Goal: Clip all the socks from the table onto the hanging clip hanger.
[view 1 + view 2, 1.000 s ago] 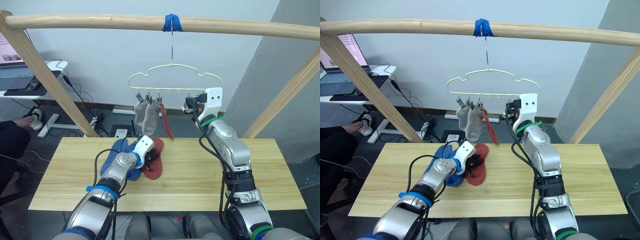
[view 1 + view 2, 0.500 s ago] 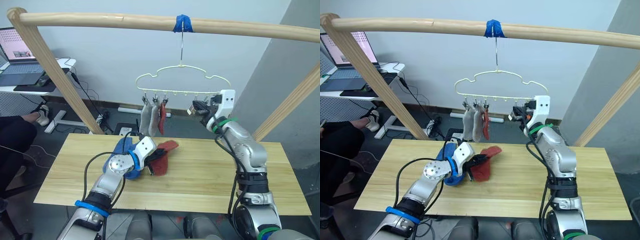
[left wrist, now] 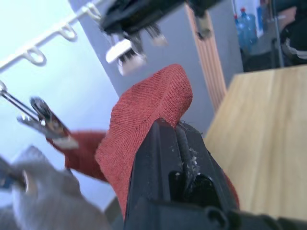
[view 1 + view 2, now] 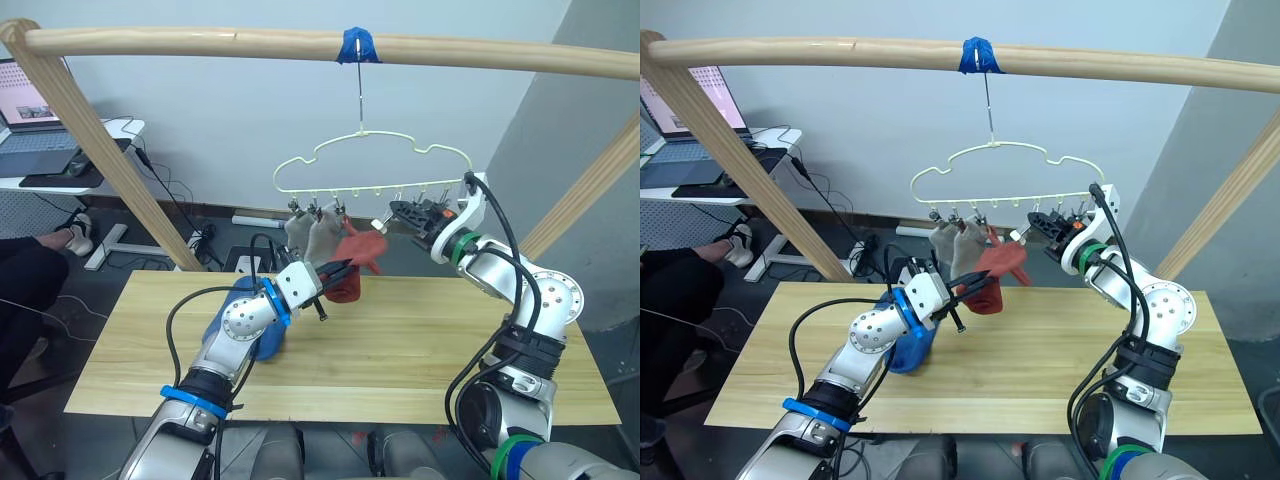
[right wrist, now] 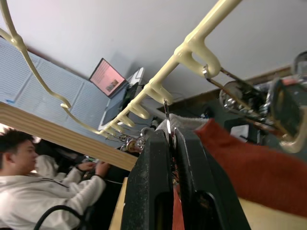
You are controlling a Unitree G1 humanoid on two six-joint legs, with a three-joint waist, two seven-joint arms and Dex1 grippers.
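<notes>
My left gripper (image 4: 335,272) is shut on a rust-red sock (image 4: 358,250), held up in the air just below the clip hanger (image 4: 361,133). My right gripper (image 5: 168,132) is at the hanger's bar, its fingers shut on a small metal clip (image 5: 166,111) right above that sock. Two light grey socks (image 4: 310,232) hang side by side from the left-hand clips, and another rust-red sock (image 3: 79,151) hangs beside them. A heap of blue socks (image 4: 910,345) lies on the table (image 4: 420,350), partly hidden by my left arm.
The hanger hooks onto a round wooden pole (image 4: 200,42) with blue tape; slanted poles (image 4: 100,150) stand at both sides behind the table. A person (image 5: 29,191) sits off to the left near a desk with a laptop (image 4: 20,100).
My left gripper has lifted the rust-red sock off the table up to the hanger. My right gripper has shifted along the bar and sits on a clip. The camera has also shifted.
</notes>
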